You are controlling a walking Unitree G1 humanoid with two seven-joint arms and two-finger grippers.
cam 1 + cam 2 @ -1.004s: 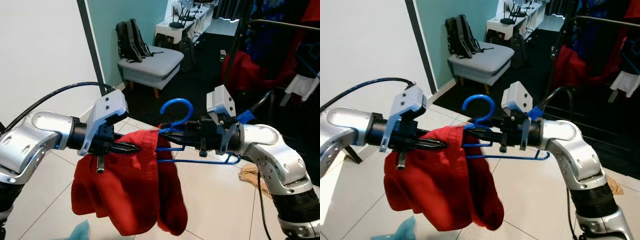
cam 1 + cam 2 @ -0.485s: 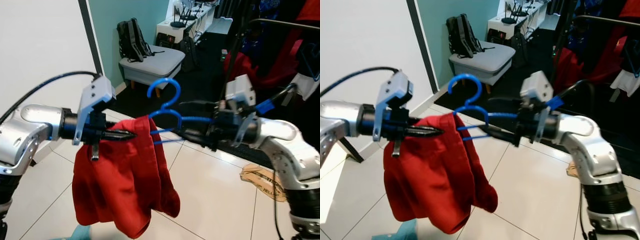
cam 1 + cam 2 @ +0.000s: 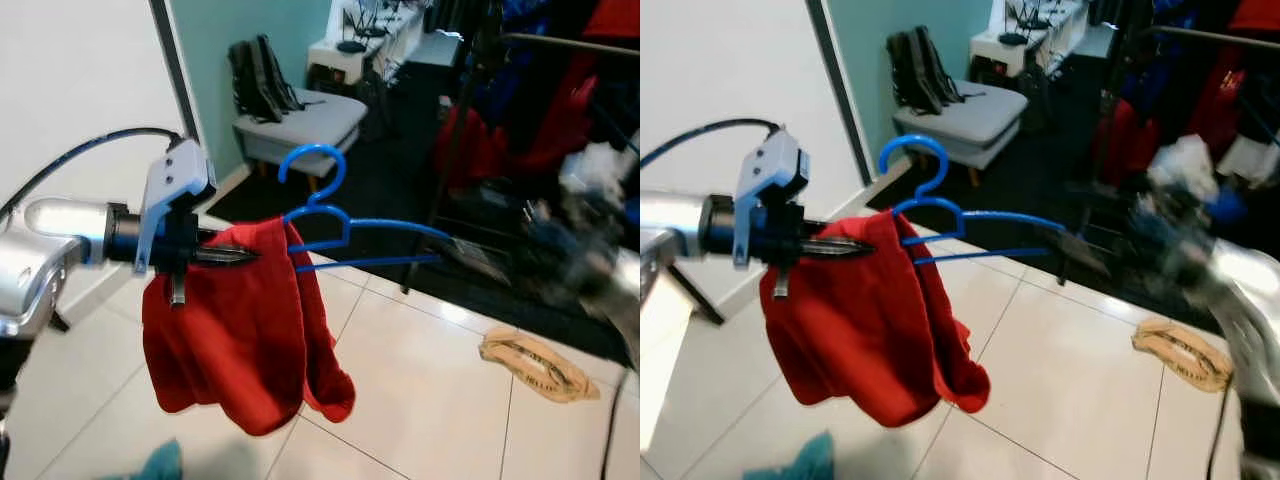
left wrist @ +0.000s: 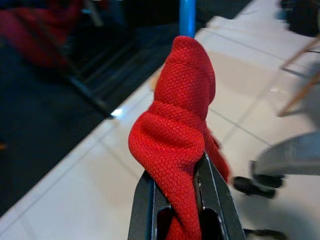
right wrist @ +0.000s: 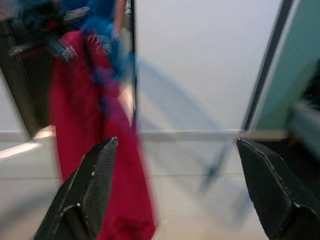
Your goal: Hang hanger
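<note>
1. Left gripper point(image 3: 240, 256): held out level in front of the robot, its two black fingers point(image 4: 145, 200) clenched on a fold of the red garment point(image 3: 240, 340); the wrist view shows the knitted cloth bunched up between them.
2. Red garment: draped over the left end of the blue hanger point(image 3: 350, 228) and hanging in loose folds below the gripper, clear of the white tiled floor point(image 3: 430, 400).
3. Blue hanger: a plastic hanger lying roughly level in the air, hook point(image 3: 312, 170) pointing up, its bar reaching from the garment toward the robot's right side. Its right end meets the blurred right arm; contact there cannot be made out.
4. Right gripper point(image 5: 180, 190): fingers point(image 5: 92, 185) spread wide apart with nothing between them in the wrist view, which looks toward the hanging garment and a pale wall. In the head views the right arm point(image 3: 590, 260) is a motion-blurred shape at the right edge.
5. Surroundings: a grey upholstered stool point(image 3: 300, 125) with a black backpack point(image 3: 255, 80) against it stands by the teal wall point(image 3: 250, 30); a clothes rack point(image 3: 560, 45) with red and dark clothing stands at the upper right over a dark floor area; a tan object point(image 3: 540, 362) lies on the tiles; a teal cloth point(image 3: 150, 465) shows at the bottom edge.
</note>
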